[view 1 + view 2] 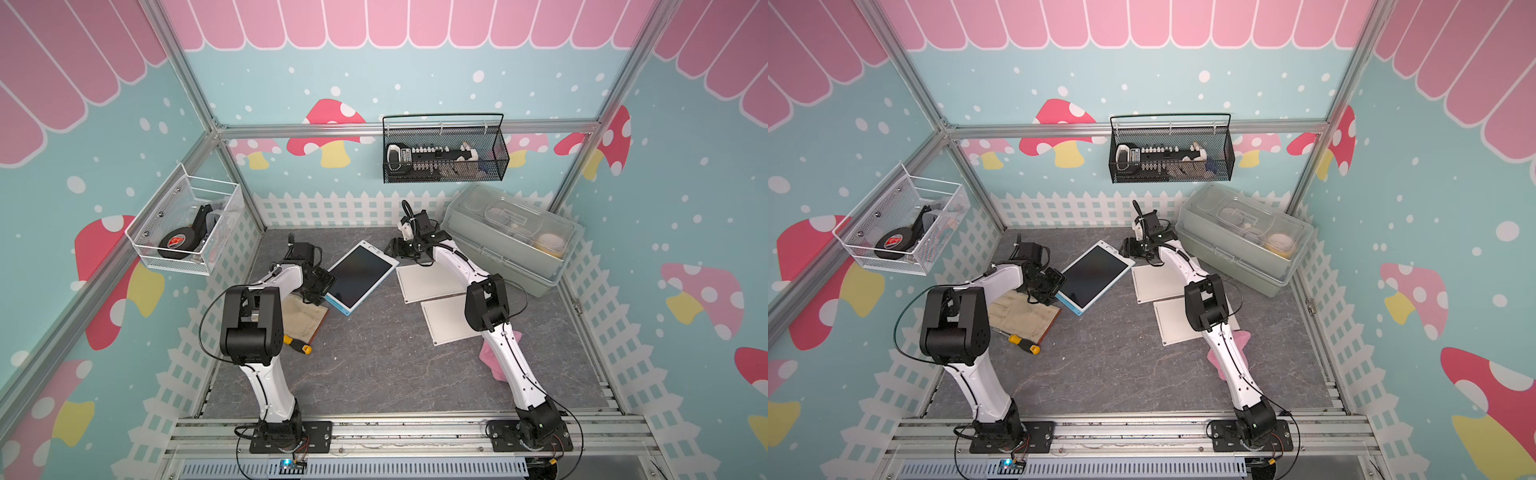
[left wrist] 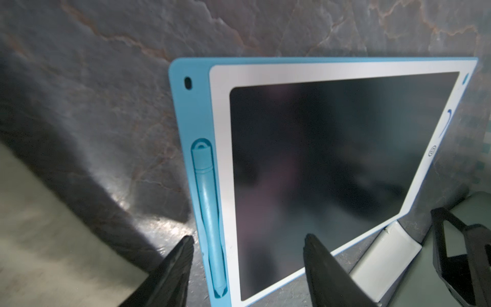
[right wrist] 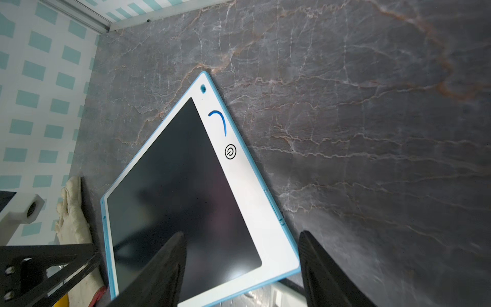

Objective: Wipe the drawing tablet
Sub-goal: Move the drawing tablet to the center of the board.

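Hovering over the drawing tablet [image 1: 359, 276], lying on the counter [image 1: 374, 374]: left claw [image 2: 247, 239] and right claw [image 3: 241, 234], both spread, both empty. Wiping hasn't begun, I'd say; next, someone must fetch that pink cloth [image 1: 487, 356] under the right arm.

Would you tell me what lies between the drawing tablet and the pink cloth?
Two white panels lie between the drawing tablet and the pink cloth; both top views show this.
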